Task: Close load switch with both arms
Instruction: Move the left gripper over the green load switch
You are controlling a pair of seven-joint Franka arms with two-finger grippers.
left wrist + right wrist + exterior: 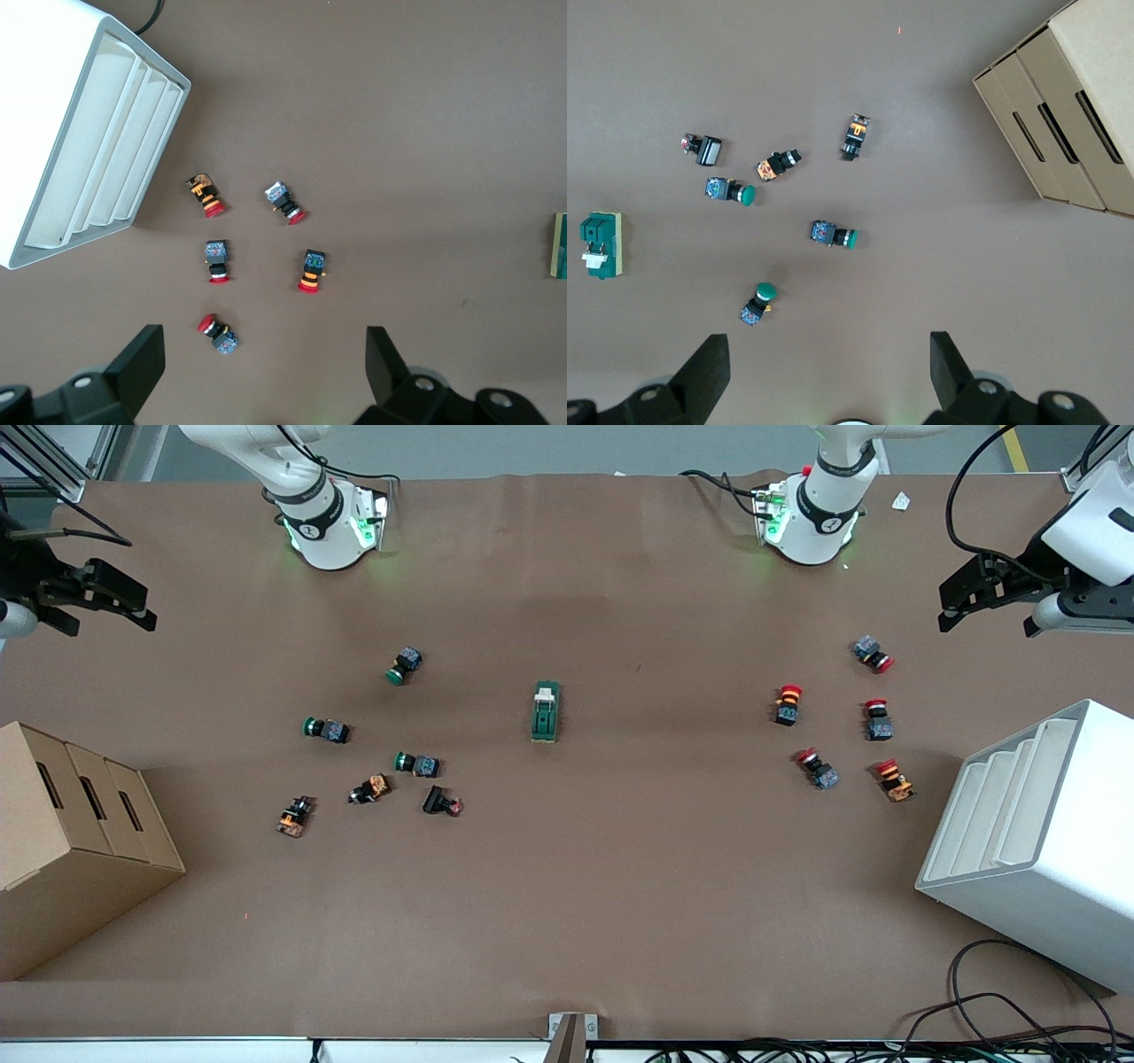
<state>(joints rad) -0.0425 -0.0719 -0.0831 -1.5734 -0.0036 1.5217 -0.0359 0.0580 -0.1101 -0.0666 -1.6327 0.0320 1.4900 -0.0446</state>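
Observation:
The load switch (pixel 546 711) is a dark-green block with a cream lever piece at its end toward the robot bases. It lies in the middle of the table. It also shows in the right wrist view (pixel 601 243), and only its edge shows in the left wrist view (pixel 560 245). My left gripper (pixel 952 607) hangs open and empty over the left arm's end of the table, well away from the switch; its wrist view (pixel 264 359) shows the jaws wide apart. My right gripper (pixel 133 607) hangs open and empty over the right arm's end, jaws also wide apart (pixel 826 363).
Several green and orange push-buttons (pixel 416 763) lie toward the right arm's end, and several red ones (pixel 817 768) toward the left arm's end. A cardboard box (pixel 71 841) stands at the right arm's end. A white slotted rack (pixel 1036 841) stands at the left arm's end.

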